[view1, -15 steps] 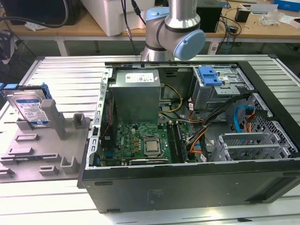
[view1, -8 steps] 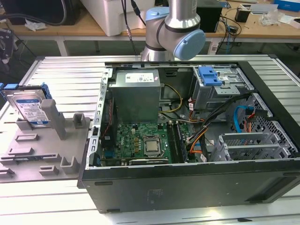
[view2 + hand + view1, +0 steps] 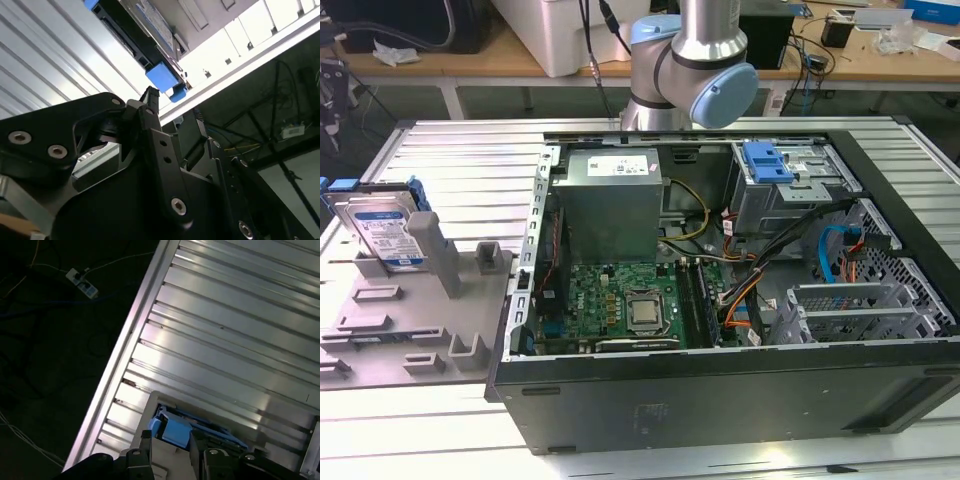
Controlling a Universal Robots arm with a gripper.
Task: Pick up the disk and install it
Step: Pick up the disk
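Observation:
The disk (image 3: pixel 385 232), silver with a blue-and-white label and a blue carrier frame, leans upright in a grey holder (image 3: pixel 410 300) at the exterior view's left. In both wrist views the disk's blue carrier end (image 3: pixel 172 432) (image 3: pixel 162 75) lies in line with the gap between my black fingers. My gripper (image 3: pixel 170 440) (image 3: pixel 174 107) is open, holds nothing and is apart from the disk.
An open computer case (image 3: pixel 880 190) takes up the middle and the exterior view's right, with a grey power supply box (image 3: pixel 612 200), a motherboard (image 3: pixel 620 305) and a drive cage with a blue latch (image 3: pixel 767 162). The arm's joints (image 3: pixel 690 60) stand behind the case. The ribbed metal table (image 3: pixel 470 160) ends at an edge (image 3: pixel 125 340) near the disk.

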